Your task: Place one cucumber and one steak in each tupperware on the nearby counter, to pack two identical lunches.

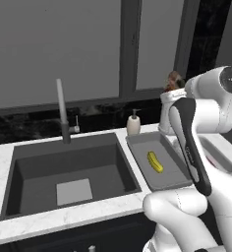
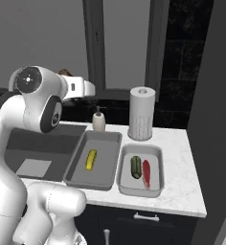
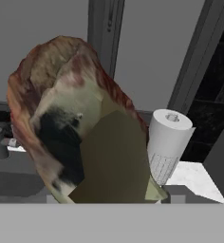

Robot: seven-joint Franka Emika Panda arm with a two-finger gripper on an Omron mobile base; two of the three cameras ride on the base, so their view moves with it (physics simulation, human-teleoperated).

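1. The end effector (image 1: 174,84) is raised high above the back of the surface (image 2: 182,143), and it is closed on the brown-red steak chunk (image 3: 76,123); in the hand view the lumpy piece sits right in front of the camera, mottled red, tan and dark.
2. In the left base view the same chunk shows as a small reddish lump at the tip of the hand, above the soap dispenser (image 1: 133,123).
3. Nearest the front edge of the surface, the right tupperware (image 2: 155,158) holds the dark green cucumber (image 2: 135,167) and the flat red steak (image 2: 146,173), lying side by side lengthwise and just beside each other.
4. Next to it, toward the sink, the left tupperware (image 2: 81,150) holds the yellow cucumber (image 2: 91,159) alone, roughly in its middle.
5. The two trays lie just beside one another; whether their rims touch cannot be told.
6. The dark sink basin (image 1: 39,162) lies left of the trays, with a pale flat square (image 1: 74,191) on its floor and a tall faucet (image 1: 62,110) behind it.
7. Farther back, a paper towel roll (image 2: 141,113) stands upright near the wall, behind the right tray.
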